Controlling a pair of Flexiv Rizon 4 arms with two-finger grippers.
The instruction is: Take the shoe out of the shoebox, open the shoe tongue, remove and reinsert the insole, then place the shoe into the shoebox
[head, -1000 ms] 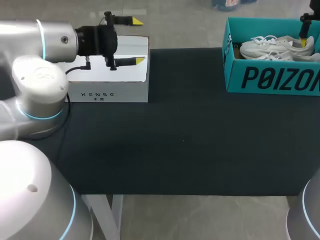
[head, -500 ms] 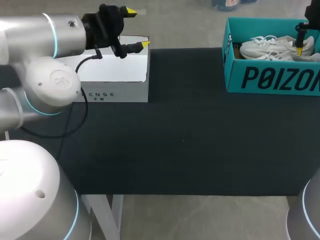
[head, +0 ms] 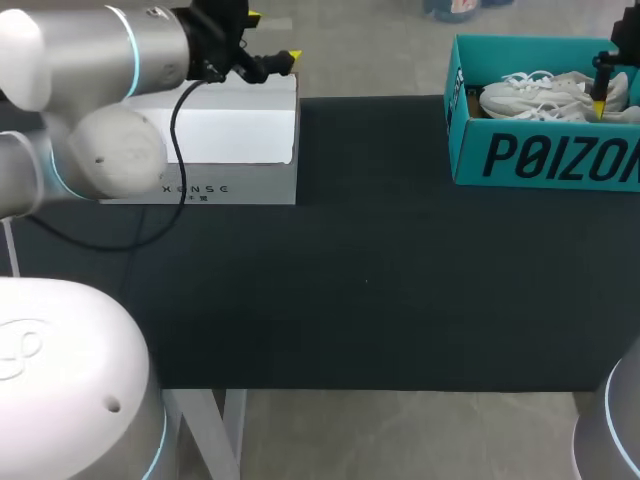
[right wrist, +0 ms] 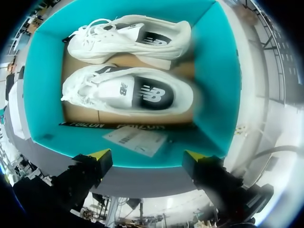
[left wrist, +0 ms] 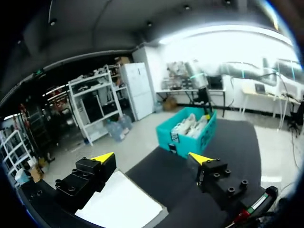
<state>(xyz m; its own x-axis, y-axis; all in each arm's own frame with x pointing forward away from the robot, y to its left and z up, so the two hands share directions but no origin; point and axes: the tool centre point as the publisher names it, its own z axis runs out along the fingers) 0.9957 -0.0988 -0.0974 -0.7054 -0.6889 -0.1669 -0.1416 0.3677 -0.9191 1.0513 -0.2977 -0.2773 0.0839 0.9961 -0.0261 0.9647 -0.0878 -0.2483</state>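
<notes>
2 white shoes (right wrist: 128,92) lie in the teal shoebox (right wrist: 213,85). The right end effector (right wrist: 147,154) hovers above, released; centring over 1 shoe would help. The left end effector (left wrist: 149,159), also released, hangs over a white box (head: 225,135).

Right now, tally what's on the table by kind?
Shoes: 2, white, both inside the teal box
Boxes: 2, teal shoebox, white box
Paper slip: 1, in the shoebox
Total: 5
</notes>
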